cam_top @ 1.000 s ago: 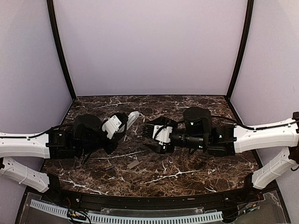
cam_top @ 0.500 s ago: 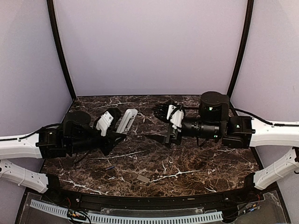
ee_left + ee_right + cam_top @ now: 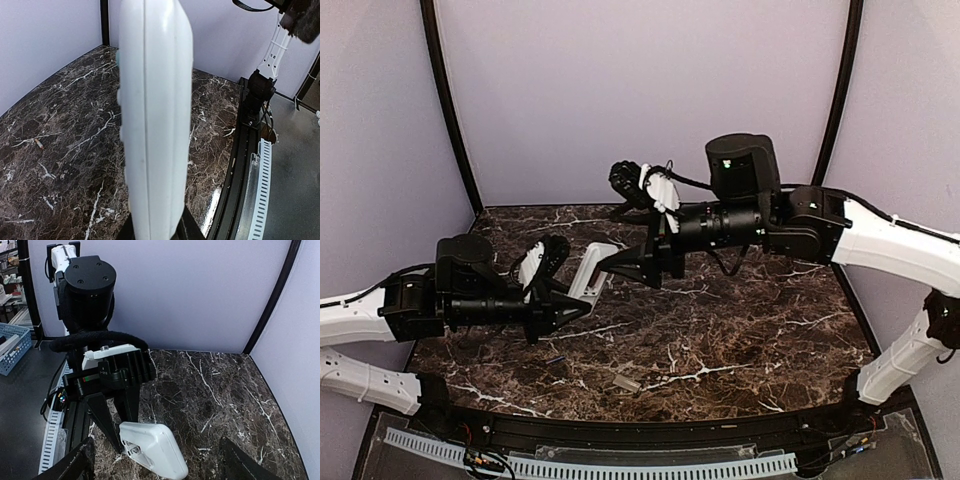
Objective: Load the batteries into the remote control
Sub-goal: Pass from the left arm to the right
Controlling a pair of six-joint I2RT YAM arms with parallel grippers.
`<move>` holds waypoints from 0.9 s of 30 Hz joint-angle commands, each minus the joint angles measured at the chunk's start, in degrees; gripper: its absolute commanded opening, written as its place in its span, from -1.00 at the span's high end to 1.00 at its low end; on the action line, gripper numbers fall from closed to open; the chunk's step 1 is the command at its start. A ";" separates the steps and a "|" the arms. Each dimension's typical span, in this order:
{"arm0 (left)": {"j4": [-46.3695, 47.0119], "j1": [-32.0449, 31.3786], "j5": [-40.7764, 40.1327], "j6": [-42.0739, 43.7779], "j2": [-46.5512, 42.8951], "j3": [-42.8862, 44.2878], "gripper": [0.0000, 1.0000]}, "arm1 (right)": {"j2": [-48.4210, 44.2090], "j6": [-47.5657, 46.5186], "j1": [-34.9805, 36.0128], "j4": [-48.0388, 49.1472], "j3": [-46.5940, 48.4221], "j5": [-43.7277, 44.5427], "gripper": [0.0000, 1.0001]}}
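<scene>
The right arm has swung up and toward the remote. Half a second ago its right gripper (image 3: 157,452) hung low over the marble, just right of the frame's centre in the top view; now it sits higher, close to the remote's free end. The left arm has risen a little, taking the remote (image 3: 592,270) with it.

The remote is off the table (image 3: 740,340), at left of centre in the top view, slanting up to the right. The left gripper (image 3: 159,227) is clenched on its lower end. In the left wrist view it stands edge-on up the middle of the frame, so its back bay is hidden.

The right jaws are spread wide with nothing between them, one finger in each bottom corner of the right wrist view. That view looks down on the remote's free end, but I cannot tell whether any cell is seated inside.

Lower centre of the top view, the small grey cover (image 3: 625,383) lies on the marble, lower and further right than a second ago. Left of it lies a thin dark stick (image 3: 555,359), possibly one of the batteries, though it is too small to be sure.

With the cover off, the right gripper empty and that stick possibly still loose, loading looks unfinished. The right arm's approach reads as a reach for the remote in the left gripper.
</scene>
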 commanded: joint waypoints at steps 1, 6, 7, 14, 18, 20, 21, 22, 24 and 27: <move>-1.03 -0.19 4.72 1.19 -2.11 -0.19 1.00 | 3.92 1.95 -0.23 -8.23 6.24 -8.04 -0.55; -1.30 -0.20 5.50 2.30 -4.29 0.01 1.00 | 6.53 2.86 0.12 -12.63 9.99 -14.30 -0.38; -1.58 -0.17 5.87 2.67 -4.56 0.28 1.00 | 6.68 3.29 0.23 -12.91 10.27 -14.11 -0.33; -3.55 -0.16 8.16 4.37 -4.81 1.39 1.00 | 8.02 6.38 0.49 -10.15 10.35 -13.99 -0.03; -4.22 -0.20 9.32 6.31 -5.08 2.37 1.00 | 10.56 7.35 0.84 -12.15 12.66 -14.66 0.12; -4.10 -0.20 9.80 6.58 -5.23 2.75 1.00 | 11.07 7.62 1.06 -13.36 13.28 -14.80 0.20; -4.07 -0.22 9.95 6.69 -5.26 2.98 1.00 | 11.06 7.83 1.12 -13.64 13.21 -14.84 0.21; -4.10 -0.20 10.02 6.74 -5.29 3.09 1.00 | 10.87 8.02 1.15 -13.73 12.91 -14.79 0.21; -4.53 -0.20 10.17 6.69 -5.23 4.01 1.00 | 10.37 8.39 1.27 -13.67 11.90 -14.90 0.21; -4.79 -0.23 10.91 6.67 -5.14 4.55 1.00 | 9.68 8.91 1.28 -13.64 10.67 -15.01 0.36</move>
